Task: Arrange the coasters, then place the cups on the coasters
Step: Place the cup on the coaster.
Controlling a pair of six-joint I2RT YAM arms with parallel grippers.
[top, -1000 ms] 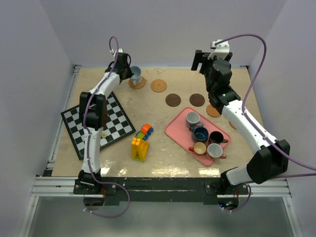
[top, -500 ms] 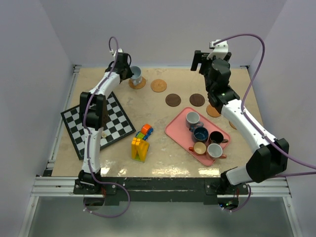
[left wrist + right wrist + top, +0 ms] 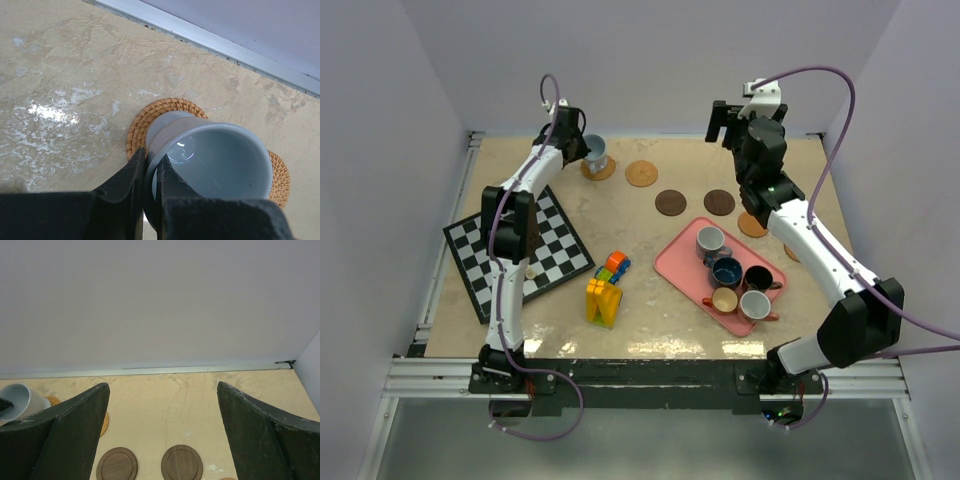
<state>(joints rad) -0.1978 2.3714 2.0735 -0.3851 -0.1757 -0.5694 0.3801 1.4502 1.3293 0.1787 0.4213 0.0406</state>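
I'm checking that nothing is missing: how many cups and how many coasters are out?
Cups: 6
Coasters: 6, one showing only as an orange edge beside the right arm
Total: 12

Free: worktop [image 3: 630,235] centre is left open | Blocked: left edge by chessboard [image 3: 520,255], near edge by blocks [image 3: 605,290], near-right corner by tray [image 3: 675,262] of cups [image 3: 727,271]
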